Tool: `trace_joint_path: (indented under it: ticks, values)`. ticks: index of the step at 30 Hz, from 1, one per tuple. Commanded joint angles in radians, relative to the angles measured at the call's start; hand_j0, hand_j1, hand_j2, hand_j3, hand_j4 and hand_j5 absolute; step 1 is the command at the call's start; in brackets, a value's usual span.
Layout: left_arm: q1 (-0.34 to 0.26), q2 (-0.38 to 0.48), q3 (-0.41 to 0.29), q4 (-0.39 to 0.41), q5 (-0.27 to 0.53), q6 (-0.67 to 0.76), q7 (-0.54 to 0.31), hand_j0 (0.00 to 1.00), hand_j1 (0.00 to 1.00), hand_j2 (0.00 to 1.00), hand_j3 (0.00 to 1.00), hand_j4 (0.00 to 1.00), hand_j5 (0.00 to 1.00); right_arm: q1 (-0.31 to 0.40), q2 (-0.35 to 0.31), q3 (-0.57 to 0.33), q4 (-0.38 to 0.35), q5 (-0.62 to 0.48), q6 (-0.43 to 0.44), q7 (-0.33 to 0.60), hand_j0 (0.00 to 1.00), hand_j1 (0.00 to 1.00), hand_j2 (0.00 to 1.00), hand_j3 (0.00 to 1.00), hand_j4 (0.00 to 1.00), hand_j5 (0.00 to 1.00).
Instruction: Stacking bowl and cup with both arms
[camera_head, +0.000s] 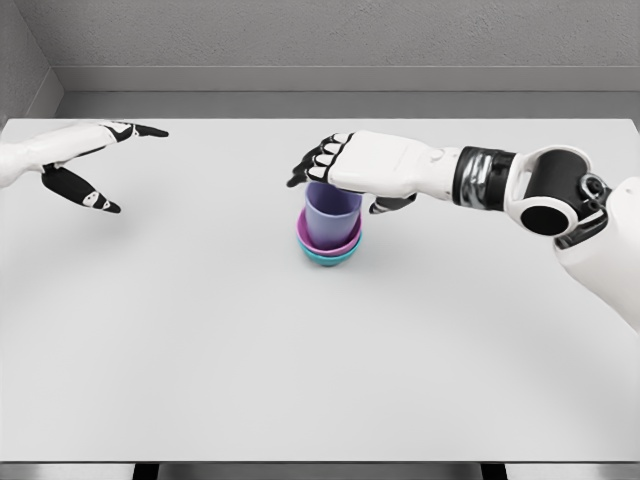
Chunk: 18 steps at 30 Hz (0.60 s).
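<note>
A lavender cup (332, 220) stands upright inside a magenta bowl (345, 243), which is nested in a teal bowl (330, 257) near the table's middle. My right hand (342, 186) hovers over the cup's rim and hides its top. Its fingers (312, 166) arch down past the left side of the rim. The thumb (394, 204) stands a little off the cup's right side, so the hand looks open around the cup rather than gripping it. My left hand (122, 168) hangs over the far left of the table, spread and holding nothing.
The stack stands on a white table (320, 380). Grey walls (340, 40) rise behind the table's far edge. The right forearm (480, 178) stretches across the table's right half at cup height.
</note>
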Motion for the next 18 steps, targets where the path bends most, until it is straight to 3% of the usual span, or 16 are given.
trace_joint_path:
  ticks: [1, 8, 11, 12, 15, 18]
  values:
    - [0.0, 0.001, 0.001, 0.001, 0.003, 0.003, 0.0, 1.0, 1.0, 1.0, 1.0, 1.0, 1.0, 0.0, 0.0, 0.002, 0.0, -0.004, 0.004, -0.001, 1.0, 1.0, 1.0, 1.0, 1.0, 1.0]
    - [0.003, 0.001, 0.019, 0.001, -0.001, 0.003, 0.0, 1.0, 1.0, 1.0, 1.0, 1.0, 1.0, -0.028, -0.013, -0.033, -0.038, -0.012, -0.003, -0.001, 1.0, 1.0, 1.0, 1.0, 1.0, 1.0]
    - [0.003, 0.001, 0.021, 0.001, -0.003, 0.003, 0.0, 1.0, 1.0, 1.0, 1.0, 1.0, 1.0, -0.021, -0.069, -0.181, -0.086, -0.029, -0.058, -0.001, 1.0, 1.0, 1.0, 1.0, 1.0, 1.0]
    - [0.003, 0.003, 0.021, 0.001, -0.003, 0.003, 0.0, 1.0, 1.0, 1.0, 1.0, 1.0, 1.0, -0.012, -0.104, -0.253, -0.086, -0.092, -0.104, -0.001, 1.0, 1.0, 1.0, 1.0, 1.0, 1.0]
    - [0.006, 0.001, 0.019, 0.001, -0.003, 0.003, 0.0, 1.0, 1.0, 1.0, 1.0, 1.0, 1.0, 0.09, -0.259, -0.357, -0.084, -0.116, -0.204, -0.001, 1.0, 1.0, 1.0, 1.0, 1.0, 1.0]
    - [0.006, 0.001, 0.019, 0.001, -0.004, 0.003, 0.0, 1.0, 1.0, 1.0, 1.0, 1.0, 1.0, 0.239, -0.317, -0.472, -0.04, -0.121, -0.237, -0.001, 1.0, 1.0, 1.0, 1.0, 1.0, 1.0]
